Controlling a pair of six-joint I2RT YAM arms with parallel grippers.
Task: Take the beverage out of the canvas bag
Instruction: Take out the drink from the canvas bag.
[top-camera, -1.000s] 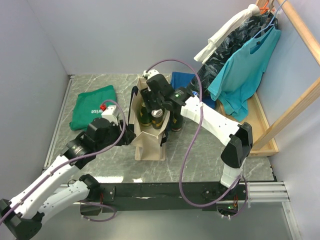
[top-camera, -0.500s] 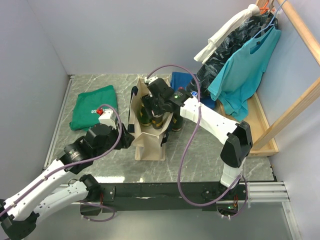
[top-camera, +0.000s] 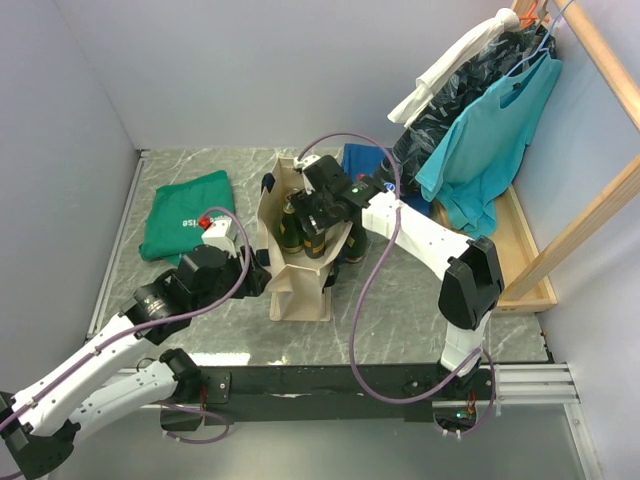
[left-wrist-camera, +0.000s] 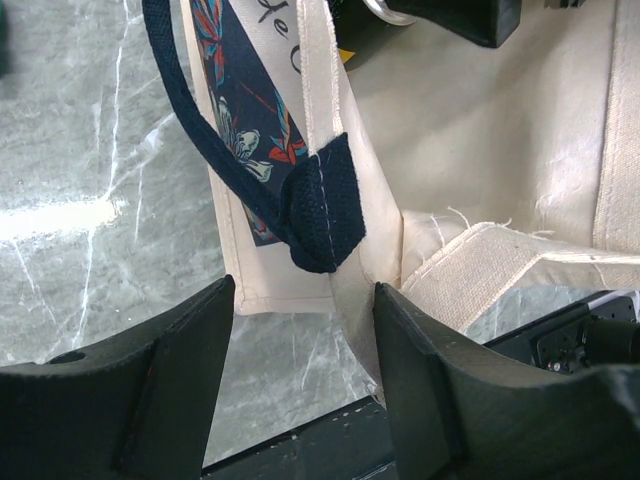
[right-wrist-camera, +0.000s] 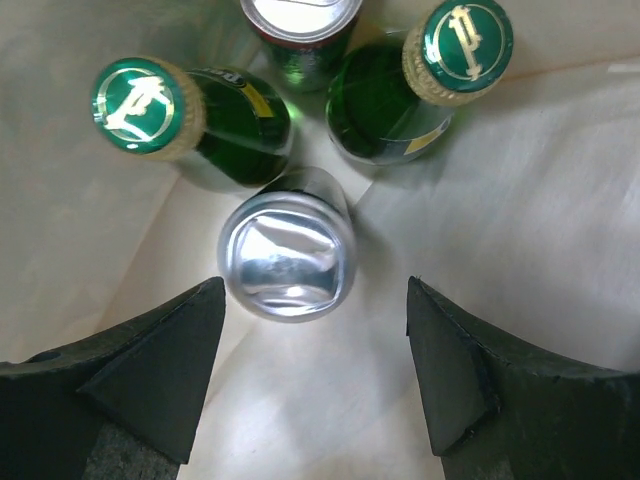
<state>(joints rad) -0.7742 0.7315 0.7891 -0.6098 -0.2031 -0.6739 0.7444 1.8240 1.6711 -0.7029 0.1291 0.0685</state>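
Finding on progress: at least one drink is out already. No drink is lifted or gripped, and the rest of the extraction is left to do.

My left pincer sits high at the left side of the canvas bag. Its jaws are parted, straddling the wall edge where the navy handle is stitched on. I judge it clamps nothing.

The bag stands upright mid-table with its mouth open.

Contents, seen from above in my right wrist view:
- a green bottle with a green cap, at the left
- a silver-topped can in the middle
- a second can behind it, cut off by the frame
- another capped green bottle at the right

All four stand upright and close together.

My right pincer hangs over the bag mouth with its jaws spread wide on either side of the silver-topped can, above it and not touching. I judge this can the likely next pick
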